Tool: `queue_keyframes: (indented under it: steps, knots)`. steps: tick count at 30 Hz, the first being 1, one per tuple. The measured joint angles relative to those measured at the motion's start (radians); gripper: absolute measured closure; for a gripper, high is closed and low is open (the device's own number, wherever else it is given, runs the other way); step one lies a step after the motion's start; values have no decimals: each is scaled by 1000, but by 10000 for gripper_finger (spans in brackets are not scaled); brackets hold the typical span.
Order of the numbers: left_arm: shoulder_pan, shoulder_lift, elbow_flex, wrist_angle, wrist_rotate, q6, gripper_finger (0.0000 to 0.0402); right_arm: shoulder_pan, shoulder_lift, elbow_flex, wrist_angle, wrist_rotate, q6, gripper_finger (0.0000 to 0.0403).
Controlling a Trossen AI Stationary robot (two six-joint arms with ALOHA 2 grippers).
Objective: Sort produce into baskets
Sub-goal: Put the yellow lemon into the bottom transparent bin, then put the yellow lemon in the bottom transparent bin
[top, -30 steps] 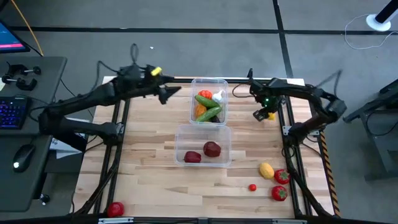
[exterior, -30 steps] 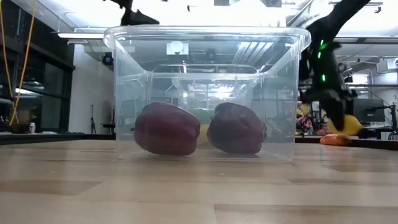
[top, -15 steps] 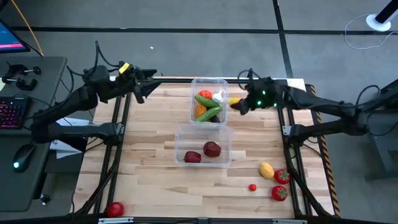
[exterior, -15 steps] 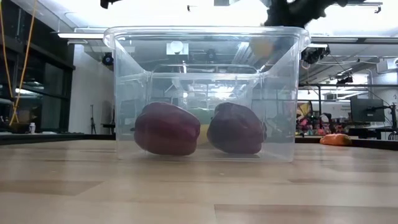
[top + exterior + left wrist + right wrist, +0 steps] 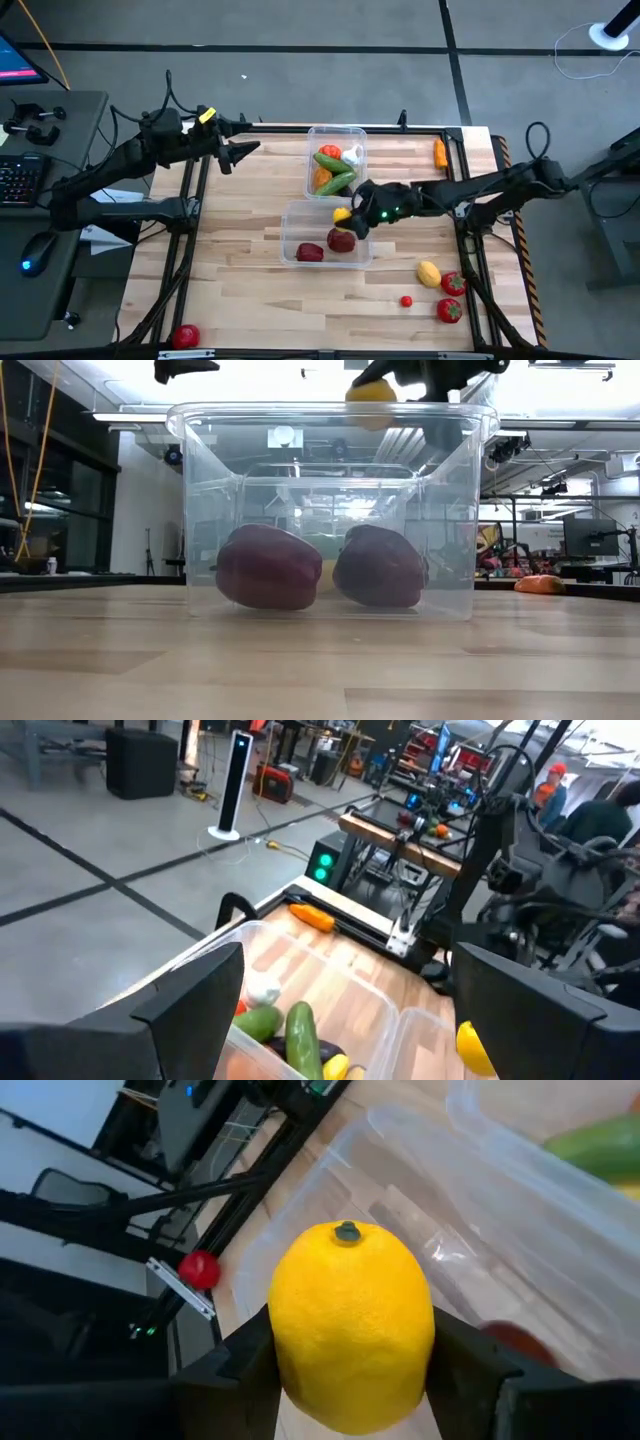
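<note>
My right gripper (image 5: 350, 216) is shut on a yellow lemon (image 5: 342, 214) above the near clear basket (image 5: 290, 238), which holds two dark red fruits (image 5: 341, 240). In the low view the lemon (image 5: 371, 390) is level with the basket's rim. The far clear basket (image 5: 358, 133) holds cucumbers, a plump orange vegetable, a tomato and garlic. My left gripper (image 5: 240, 152) is open and empty, raised over the table's far left part. My right gripper pinches the lemon's two long sides (image 5: 290, 1350) between its two fingers (image 5: 232, 1370). The lemon's stem end (image 5: 347, 1232) points away from the wrist. The fingers come from the table's right side, slanting down. The lemon is lifted clear, over the near basket.
Loose on the table at the near right are a lemon (image 5: 428, 273), two tomatoes (image 5: 453, 283) and a small red piece (image 5: 406, 300). A carrot (image 5: 440, 152) lies at the far right. A red piece (image 5: 185, 336) lies at the near left corner.
My right gripper has carried the lemon from the table's far right toward the left and near edges, past the far basket, to above the near basket. My left gripper has drawn back toward the table's left edge.
</note>
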Motion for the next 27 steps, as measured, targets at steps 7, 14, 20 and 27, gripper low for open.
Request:
queue_keyframes:
  steps: [7,14,20,27]
  knots:
    - [0,2,0,9,0,-44,57,8,25,0,16,-42,-38,174]
    - [0,35,0,18,-1,-129,57,9,19,77,-49,-149,-278,103]
    - [-33,92,-1,48,-3,-205,57,9,18,291,-515,-138,-481,90]
    - [-120,183,-1,122,-5,-242,57,140,-9,353,-1031,-60,-344,89]
